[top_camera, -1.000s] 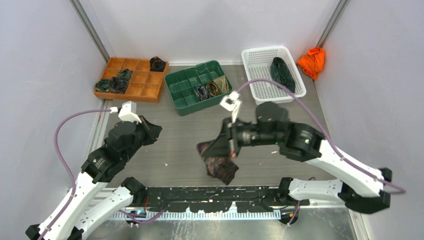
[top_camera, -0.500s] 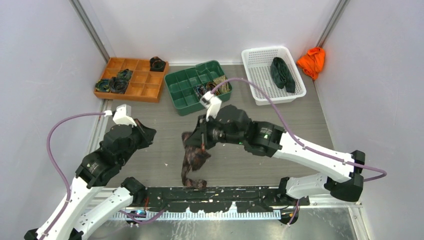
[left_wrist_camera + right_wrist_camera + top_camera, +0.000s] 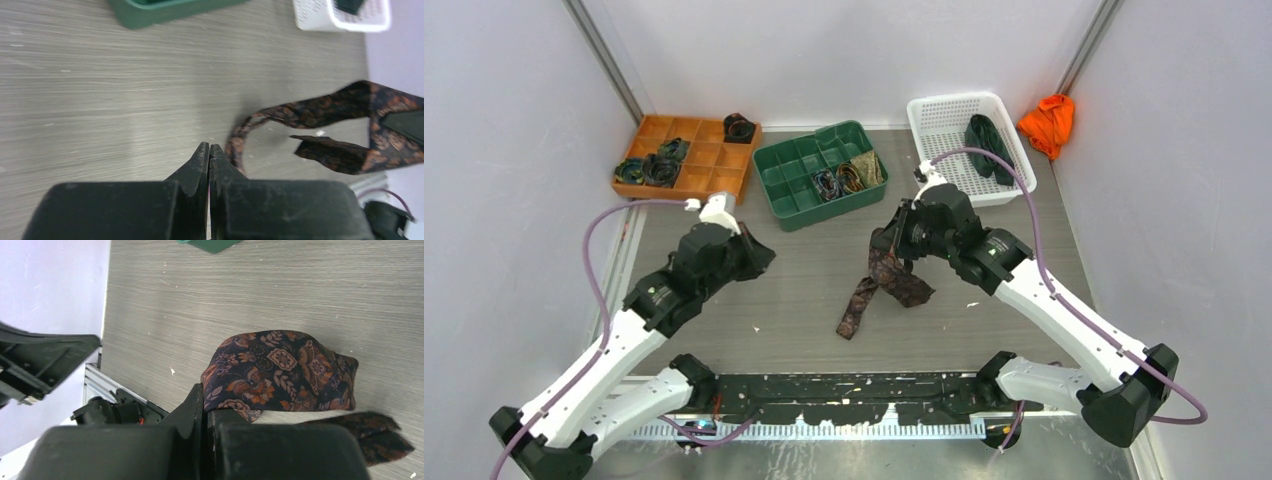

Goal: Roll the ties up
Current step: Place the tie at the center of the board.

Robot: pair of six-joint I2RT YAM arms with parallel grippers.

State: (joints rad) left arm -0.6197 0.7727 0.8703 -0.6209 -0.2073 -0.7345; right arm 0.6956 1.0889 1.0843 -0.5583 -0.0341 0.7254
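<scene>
The right gripper (image 3: 892,240) is clamped on one end of the brown tie (image 3: 887,275), and its wrist view shows the patterned cloth pinched between the two closed fingers. This end is lifted above the middle of the worktop (image 3: 804,290), while the rest of the tie hangs down in a loose fold and its narrow tip lies on the wood, nearer to the robot. I think it is held high like this so that the cloth can fall open and be laid out straight, which is needed before the rolling can begin.

The right arm reaches from its base at the near right, bent at the elbow, with the wrist turned inward to the left. The left arm stretches diagonally from the near left. The left gripper (image 3: 759,258) has its fingers pressed together with nothing between them, and it points at the tie from the side, near but apart, probably ready to press the low end.

Some coiled ties (image 3: 652,170) sit in the orange tray (image 3: 699,185), more in the green tray (image 3: 789,190), and a dark green tie (image 3: 984,140) lies in the white basket (image 3: 934,120)
</scene>
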